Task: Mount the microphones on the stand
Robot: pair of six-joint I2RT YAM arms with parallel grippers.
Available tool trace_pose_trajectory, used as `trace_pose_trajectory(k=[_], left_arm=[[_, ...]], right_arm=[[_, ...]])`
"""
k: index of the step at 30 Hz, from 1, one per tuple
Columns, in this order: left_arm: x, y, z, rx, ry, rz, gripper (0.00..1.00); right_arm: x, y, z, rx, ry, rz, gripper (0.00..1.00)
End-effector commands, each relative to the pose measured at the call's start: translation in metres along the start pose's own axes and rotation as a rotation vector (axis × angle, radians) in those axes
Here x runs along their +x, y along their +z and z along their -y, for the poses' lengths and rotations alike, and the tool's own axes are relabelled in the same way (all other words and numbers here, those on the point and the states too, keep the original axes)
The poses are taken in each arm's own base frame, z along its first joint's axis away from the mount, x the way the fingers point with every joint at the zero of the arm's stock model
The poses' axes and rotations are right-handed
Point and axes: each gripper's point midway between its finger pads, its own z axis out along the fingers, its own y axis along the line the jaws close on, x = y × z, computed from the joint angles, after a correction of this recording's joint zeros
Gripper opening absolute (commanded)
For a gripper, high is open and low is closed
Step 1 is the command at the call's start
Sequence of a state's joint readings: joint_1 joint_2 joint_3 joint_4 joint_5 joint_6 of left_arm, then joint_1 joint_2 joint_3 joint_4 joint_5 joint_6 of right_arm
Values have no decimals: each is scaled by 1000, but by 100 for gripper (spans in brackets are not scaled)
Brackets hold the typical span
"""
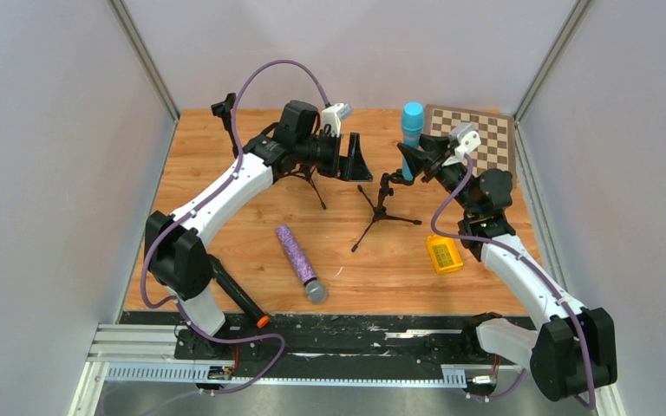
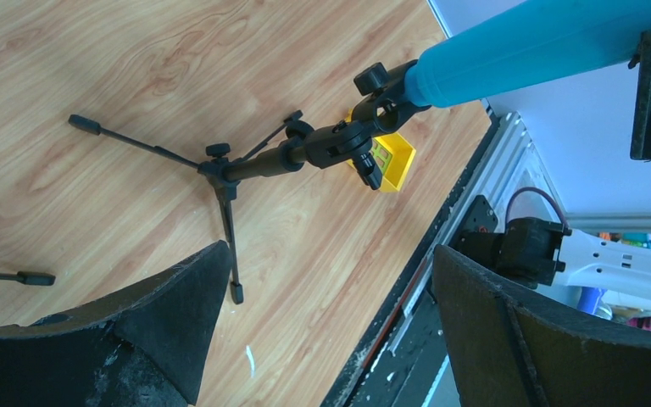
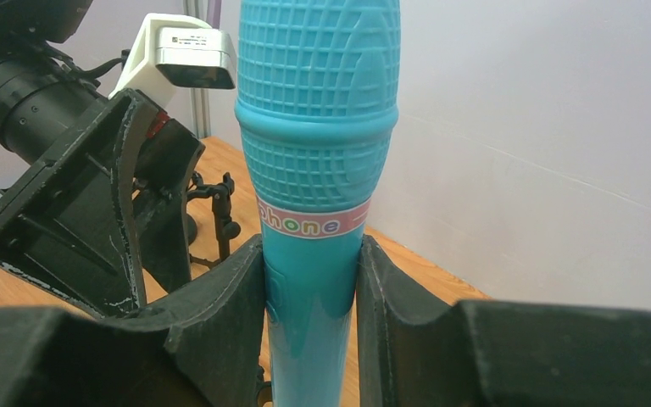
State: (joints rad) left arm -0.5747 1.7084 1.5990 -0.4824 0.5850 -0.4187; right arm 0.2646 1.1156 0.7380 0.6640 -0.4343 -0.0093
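My right gripper (image 1: 414, 161) (image 3: 314, 318) is shut on the light-blue microphone (image 1: 412, 124) (image 3: 317, 161), holding it upright by its handle. In the left wrist view the microphone's (image 2: 542, 41) lower end sits at the clip (image 2: 375, 113) of the black tripod stand (image 1: 380, 211) (image 2: 222, 167). Just left of the stand my left gripper (image 1: 353, 159) (image 2: 331, 331) stands open, nothing between its fingers (image 2: 165, 318). The glittery purple microphone (image 1: 298, 260) lies on the table in front. The black microphone with an orange ring (image 1: 241, 299) lies near the left arm's base.
A yellow open tray lies right of the stand. A chessboard (image 1: 479, 139) lies at the back right corner. A second tripod's legs (image 1: 316, 186) show under the left arm. Grey walls close in the table on three sides.
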Motion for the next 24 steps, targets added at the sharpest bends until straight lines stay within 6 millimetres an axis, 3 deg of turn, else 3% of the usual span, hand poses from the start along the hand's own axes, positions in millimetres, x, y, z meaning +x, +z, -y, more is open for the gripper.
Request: trace_pose_trajectory(k=[1, 24], left_arm=[[-14, -5, 6, 10, 34, 35, 96], [-14, -4, 4, 0, 32, 35, 96]], right_arm=[[-1, -5, 2, 18, -35, 13, 0], [34, -18, -2, 34, 20, -40, 0]])
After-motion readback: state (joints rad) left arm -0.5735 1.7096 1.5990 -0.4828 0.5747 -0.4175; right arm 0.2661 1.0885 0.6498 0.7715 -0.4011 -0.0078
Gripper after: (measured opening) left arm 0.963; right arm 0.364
